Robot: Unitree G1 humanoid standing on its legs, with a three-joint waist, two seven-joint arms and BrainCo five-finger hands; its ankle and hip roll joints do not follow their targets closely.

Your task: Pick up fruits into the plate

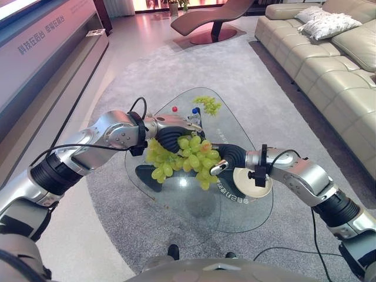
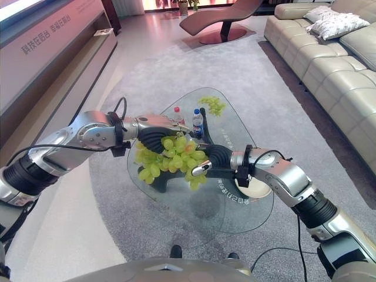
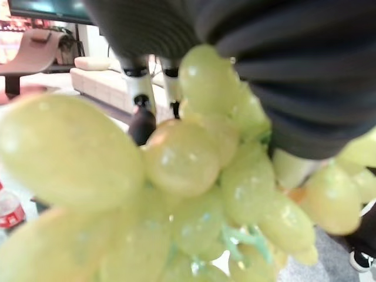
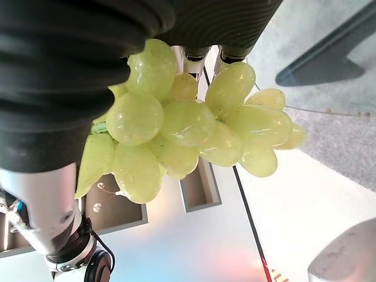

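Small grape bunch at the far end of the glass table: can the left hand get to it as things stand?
Probably not yet. The left hand carries green grapes above the glass table. The path to the small bunch looks open, apart from two bottles.

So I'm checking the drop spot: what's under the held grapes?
The glass table, with a dark shape showing beneath it. The grapes hide what is directly below; the plate sits off to the side.

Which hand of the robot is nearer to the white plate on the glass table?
The right hand: the white plate lies just beneath its wrist. The left hand is farther, across the green grapes that it carries above the glass table.
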